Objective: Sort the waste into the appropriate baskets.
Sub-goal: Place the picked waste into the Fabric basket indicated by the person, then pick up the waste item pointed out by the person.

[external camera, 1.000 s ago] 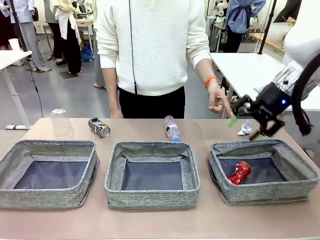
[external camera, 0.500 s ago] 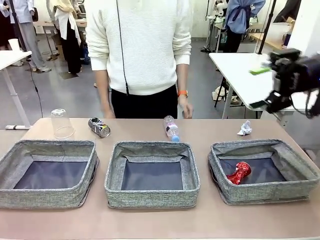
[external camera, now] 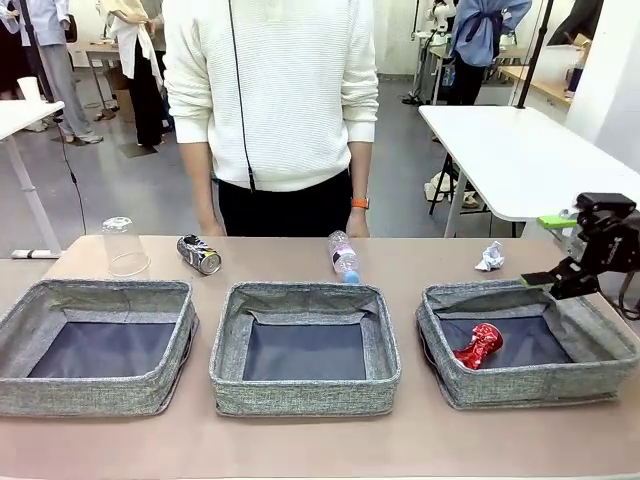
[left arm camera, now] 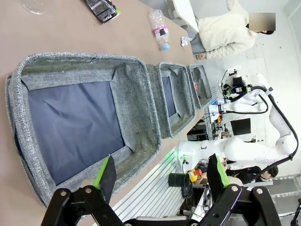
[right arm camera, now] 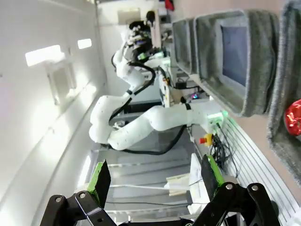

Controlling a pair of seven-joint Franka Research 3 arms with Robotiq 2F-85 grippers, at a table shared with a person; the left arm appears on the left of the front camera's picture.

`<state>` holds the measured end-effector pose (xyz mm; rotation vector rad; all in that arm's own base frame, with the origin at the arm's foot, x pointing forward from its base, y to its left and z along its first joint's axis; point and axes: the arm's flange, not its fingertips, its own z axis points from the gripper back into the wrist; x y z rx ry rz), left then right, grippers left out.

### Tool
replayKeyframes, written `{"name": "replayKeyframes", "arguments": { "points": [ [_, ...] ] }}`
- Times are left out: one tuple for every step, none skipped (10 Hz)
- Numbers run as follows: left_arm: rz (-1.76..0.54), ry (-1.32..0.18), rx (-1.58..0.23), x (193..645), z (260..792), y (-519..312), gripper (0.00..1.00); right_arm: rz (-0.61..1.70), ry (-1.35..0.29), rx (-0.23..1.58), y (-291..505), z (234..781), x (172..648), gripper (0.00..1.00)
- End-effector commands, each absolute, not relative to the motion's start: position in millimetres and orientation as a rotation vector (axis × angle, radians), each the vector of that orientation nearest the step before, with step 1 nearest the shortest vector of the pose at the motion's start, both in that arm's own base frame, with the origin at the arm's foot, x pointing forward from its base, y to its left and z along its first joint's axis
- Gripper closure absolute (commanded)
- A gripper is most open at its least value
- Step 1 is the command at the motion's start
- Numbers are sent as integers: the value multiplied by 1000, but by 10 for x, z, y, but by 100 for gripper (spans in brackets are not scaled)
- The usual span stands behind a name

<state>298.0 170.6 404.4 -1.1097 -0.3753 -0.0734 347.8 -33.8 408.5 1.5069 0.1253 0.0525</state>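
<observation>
Fingers of left gripper (left arm camera: 160, 176) and right gripper (external camera: 553, 250) stand wide, empty. We find crushed red can (external camera: 478, 346) inside right-hand grey woven fabric basket (external camera: 520, 385), crumpled white paper ball (external camera: 489, 258) on table (external camera: 300, 440) behind it.

You get no readable text here. The print on the dark can (external camera: 198, 254) and the label on the small bottle (external camera: 343, 256) are too small and blurred to make out.

Tan table (external camera: 300, 445) w/ 3 grey baskets (external camera: 300, 395); cup (external camera: 124, 248), dark can (external camera: 198, 254), bottle (external camera: 342, 256) & paper ball (external camera: 490, 257) behind them.
</observation>
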Motion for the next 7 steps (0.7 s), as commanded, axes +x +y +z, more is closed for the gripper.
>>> {"name": "replayKeyframes", "arguments": {
  "points": [
    [-88, -396, -1124, 2988, 4050, 1707, 0, 107, 135, 1514, -281, 4399, 3485, 0],
    [-88, -396, -1124, 2988, 4050, 1707, 0, 107, 135, 1514, -281, 4399, 3485, 0],
    [-88, -396, -1124, 2988, 4050, 1707, 0, 107, 135, 1514, -281, 4399, 3485, 0],
    [-88, -396, -1124, 2988, 4050, 1707, 0, 107, 135, 1514, -281, 4399, 3485, 0],
    [-88, -396, -1124, 2988, 4050, 1707, 0, 107, 135, 1514, -281, 4399, 3485, 0],
    [-88, -396, -1124, 2988, 4050, 1707, 0, 107, 135, 1514, -281, 4399, 3485, 0],
    [-88, -396, -1124, 2988, 4050, 1707, 0, 107, 135, 1514, -281, 4399, 3485, 0]
  ]
}}
